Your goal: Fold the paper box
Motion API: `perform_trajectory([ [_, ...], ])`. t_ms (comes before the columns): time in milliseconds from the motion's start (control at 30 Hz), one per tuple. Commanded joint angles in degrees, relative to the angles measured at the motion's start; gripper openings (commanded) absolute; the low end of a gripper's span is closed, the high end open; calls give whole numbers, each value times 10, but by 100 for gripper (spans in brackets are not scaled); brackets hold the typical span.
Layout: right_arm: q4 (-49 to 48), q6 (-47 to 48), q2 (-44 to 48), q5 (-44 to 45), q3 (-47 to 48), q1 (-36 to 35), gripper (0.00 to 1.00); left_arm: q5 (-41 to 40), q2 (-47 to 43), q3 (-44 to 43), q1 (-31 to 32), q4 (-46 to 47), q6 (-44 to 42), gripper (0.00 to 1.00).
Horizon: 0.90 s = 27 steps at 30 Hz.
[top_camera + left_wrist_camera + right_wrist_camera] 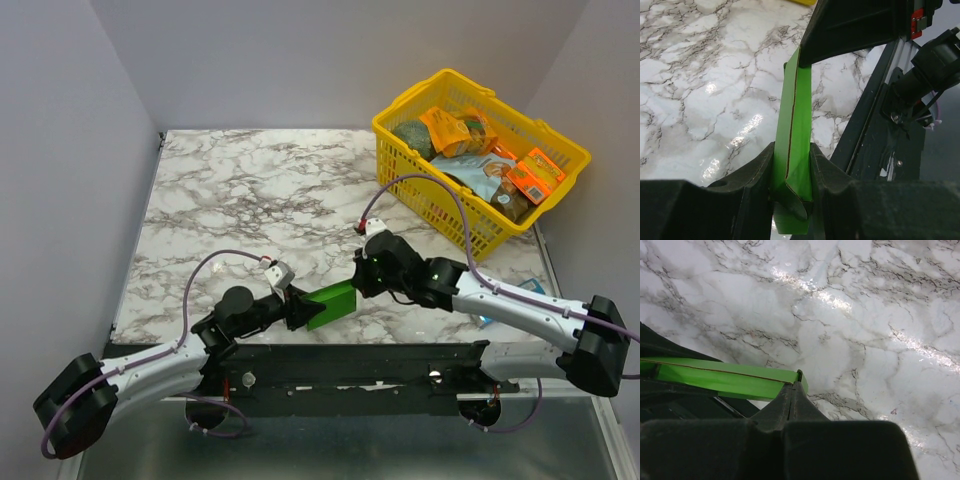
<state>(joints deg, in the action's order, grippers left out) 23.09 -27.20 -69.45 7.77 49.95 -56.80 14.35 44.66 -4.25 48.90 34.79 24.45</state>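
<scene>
The paper box (pixel 332 303) is bright green card, opened out into a box shape, held off the marble table between both grippers near the front edge. My left gripper (pixel 300 310) is shut on its near end; in the left wrist view the green card (pixel 796 150) stands edge-on between the two fingers (pixel 752 182). My right gripper (pixel 360 275) is shut on the box's far end; in the right wrist view its closed fingertips (pixel 792 392) pinch the corner of the green box (pixel 725 377). The inside of the box is hidden.
A yellow plastic basket (pixel 452 215) full of snack packs stands at the back right. The marble table (pixel 250 200) spreads behind and left of the grippers. The black base rail (pixel 350 365) runs along the front edge. A blue-and-white pack (pixel 530 288) lies under the right arm.
</scene>
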Motion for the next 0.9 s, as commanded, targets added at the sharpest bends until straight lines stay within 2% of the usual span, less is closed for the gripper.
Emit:
perform_trajectory([
  [0, 41, -34, 14, -30, -25, -31, 1, -44, -19, -10, -34, 64, 41, 15],
  [167, 53, -34, 25, -31, -18, -34, 1, -33, -20, -22, -39, 32, 46, 15],
  [233, 66, -40, 26, -29, 5, -34, 5, -22, -22, -18, -40, 31, 31, 15],
  [267, 84, -45, 26, -25, 15, -35, 9, -19, -24, -18, -39, 20, 23, 14],
  [300, 92, -57, 26, -15, 24, -35, 21, -14, -25, -19, -39, 13, 14, 15],
  [400, 119, -76, 29, -7, 54, -35, 43, 4, -27, -30, -39, -18, -14, 15],
  [467, 126, -83, 35, -11, 66, -34, 53, 13, -27, -30, -40, -21, -23, 15],
  [500, 127, -90, 43, -14, 71, -33, 61, 16, -27, -30, -39, -21, -26, 15],
  [600, 129, -110, 60, -14, 71, -25, 75, 32, -28, -28, -39, -19, -36, 15],
  [700, 107, -131, 84, -62, 58, 30, 77, 53, -32, -22, -40, -6, -50, 15],
  [733, 94, -137, 100, -74, 42, 67, 77, 59, -34, -21, -40, -4, -55, 15],
  [800, 40, -144, 114, -145, 23, 105, 77, 74, -35, -20, -39, -2, -73, 15],
  [867, -7, -134, 119, -175, 5, 139, 76, 99, -29, -25, -39, -4, -84, 15],
])
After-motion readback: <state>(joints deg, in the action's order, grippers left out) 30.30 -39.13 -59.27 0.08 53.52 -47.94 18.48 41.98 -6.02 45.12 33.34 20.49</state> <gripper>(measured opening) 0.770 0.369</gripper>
